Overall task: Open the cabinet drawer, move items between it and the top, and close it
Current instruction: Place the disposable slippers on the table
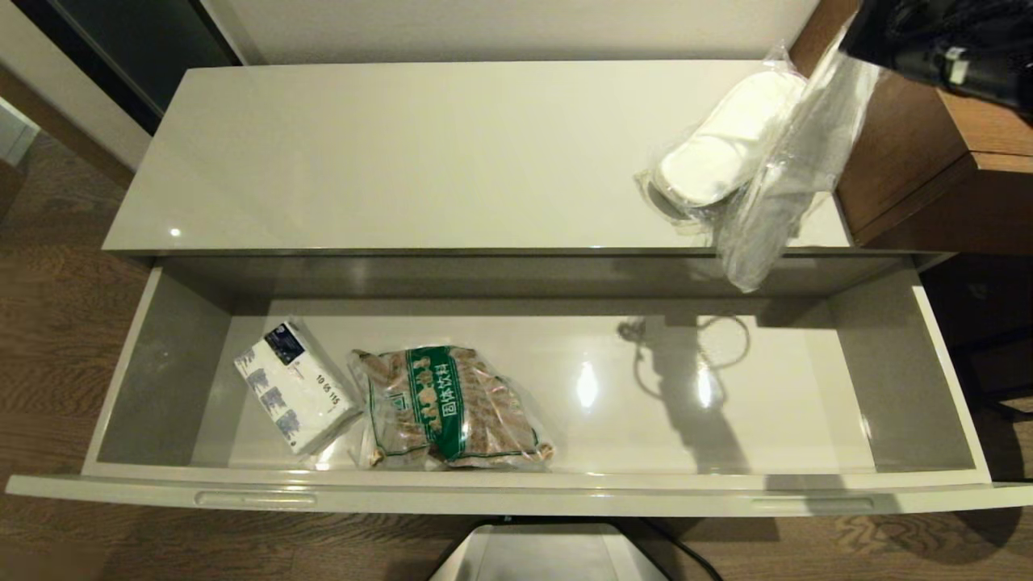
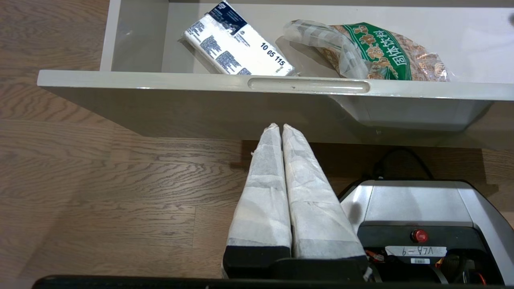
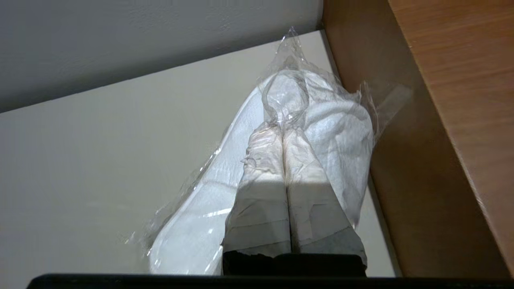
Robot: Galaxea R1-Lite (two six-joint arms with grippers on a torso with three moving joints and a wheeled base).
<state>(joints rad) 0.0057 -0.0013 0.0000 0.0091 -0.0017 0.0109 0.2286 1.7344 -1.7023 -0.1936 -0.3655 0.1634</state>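
Right gripper: fingers pressed fully together, pinching the clear plastic of a bagged slipper. The right wrist view alone shows this pinch; it also shows the slipper's white sole running down over the cream-white top, close beside the brown wood-grain desk.

In the head view only the dark body of the right arm enters at the upper right corner, its fingertips out of frame. That view shows what the wrist camera cannot: two bagged slippers. One, the held slipper, hangs from the arm, its lower end drooping past the top's front edge above the open cabinet drawer. The other slipper lies flat on the right end of the top, touching the hanging bag.

The drawer is pulled fully out. In its left part a white-and-blue tissue pack lies just beside a clear bag of brown pieces with a green label; its right part holds only shadow and glare.

Left gripper: fingers closed on nothing, parked below the drawer's front rim, near one narrow notch, above the wooden floor and the robot's base. Only the left wrist view shows it.
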